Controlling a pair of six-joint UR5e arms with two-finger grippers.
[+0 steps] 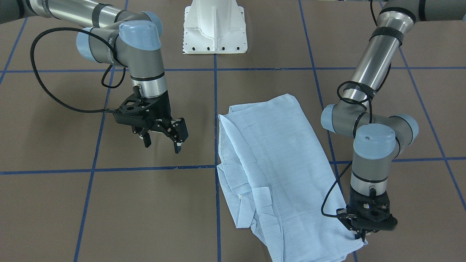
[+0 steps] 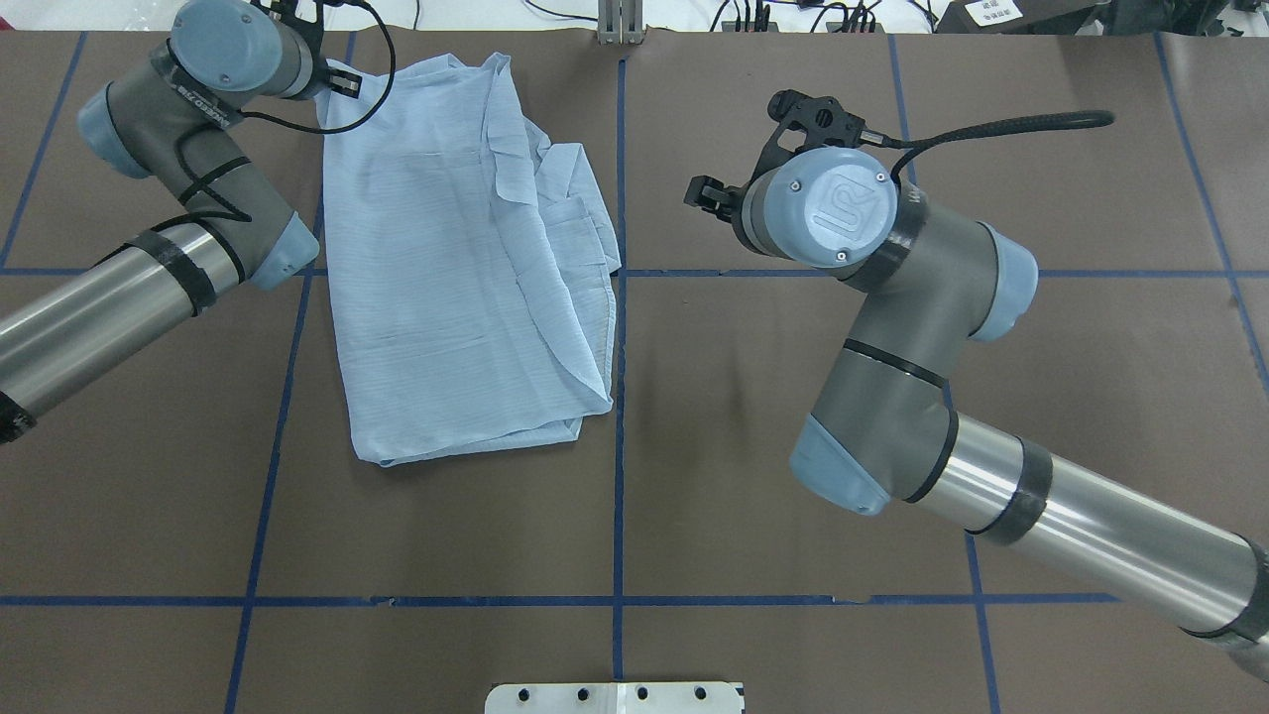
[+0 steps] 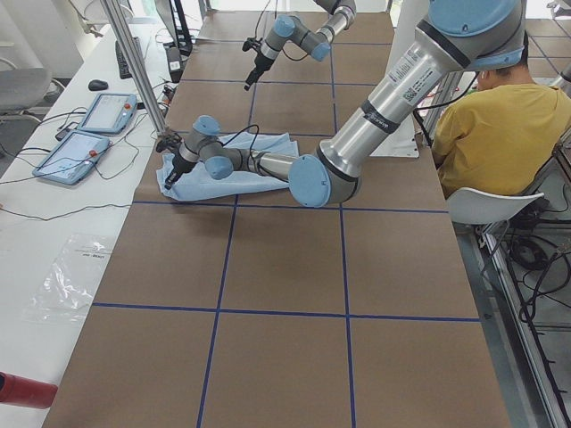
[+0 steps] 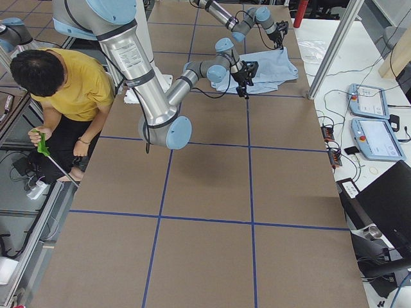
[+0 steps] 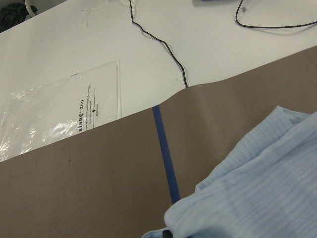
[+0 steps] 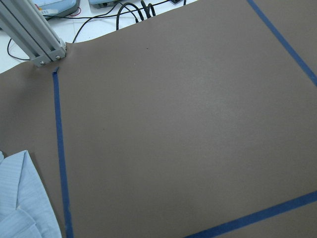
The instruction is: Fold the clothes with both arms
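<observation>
Folding is looking partway done: the shirt (image 1: 276, 163) is lying flat on the desk (image 1: 145, 211) in the robot's left half, with one long side doubled over itself beside the blue tape line (image 1: 216, 91) running down the middle, so it is forming a narrow panel. The left end effector (image 1: 360, 237) is sitting low at the shirt's outer corner farthest from the robot's base. Its fingers are looking pressed together on that corner of cloth, though the pinch is showing small in every view. Taking a corner is letting it straighten that corner before releasing it. The right end effector (image 1: 162, 145) is hanging above bare desk, well apart from the shirt, fingers spread and gripping nothing — probably placed to take the matching corner on the doubled side, since a crosswise fold is calling for both corners travelling together — otherwise the thin fabric is likely to skew.
</observation>
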